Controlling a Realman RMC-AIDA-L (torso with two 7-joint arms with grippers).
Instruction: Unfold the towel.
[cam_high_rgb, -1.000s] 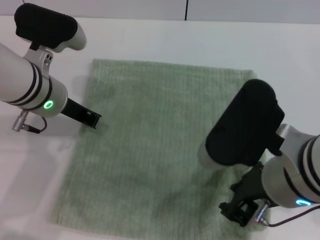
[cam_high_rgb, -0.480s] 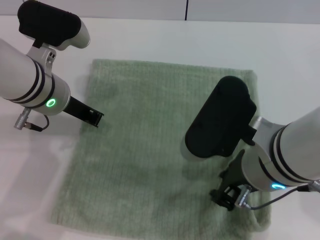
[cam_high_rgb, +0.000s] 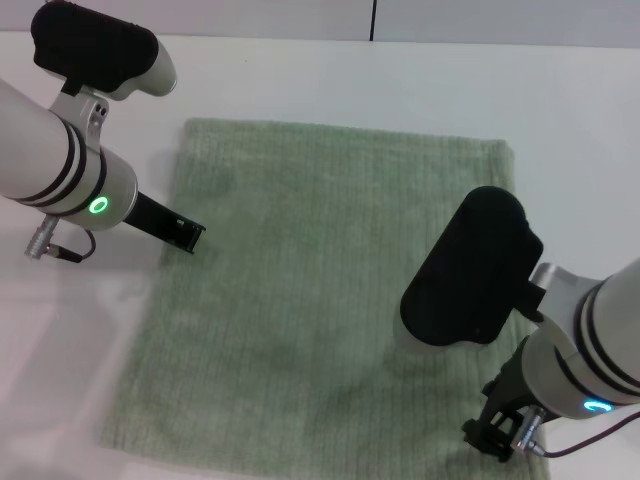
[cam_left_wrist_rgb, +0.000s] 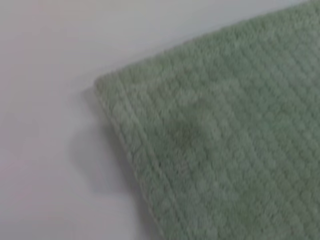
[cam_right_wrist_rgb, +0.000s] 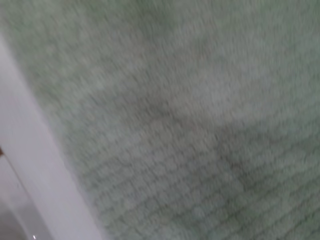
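The pale green ribbed towel (cam_high_rgb: 310, 280) lies spread flat on the white table (cam_high_rgb: 300, 80), one layer showing. My left gripper (cam_high_rgb: 175, 230) hangs over the towel's left edge, short of its far left corner. That corner of the towel (cam_left_wrist_rgb: 225, 140) fills the left wrist view, with bare table beside it. My right gripper (cam_high_rgb: 491, 406) hovers over the towel's near right part and hides the cloth under it. Most of the right wrist view is towel (cam_right_wrist_rgb: 175, 115), with one edge running along a strip of table.
White table surrounds the towel on the far, left and right sides. A dark seam line (cam_high_rgb: 373, 20) runs up the wall behind the table's far edge.
My right arm shifted a little and dipped slightly, staying over the towel's near right part. The left arm barely shifted. The towel's near right part now lies flatter.
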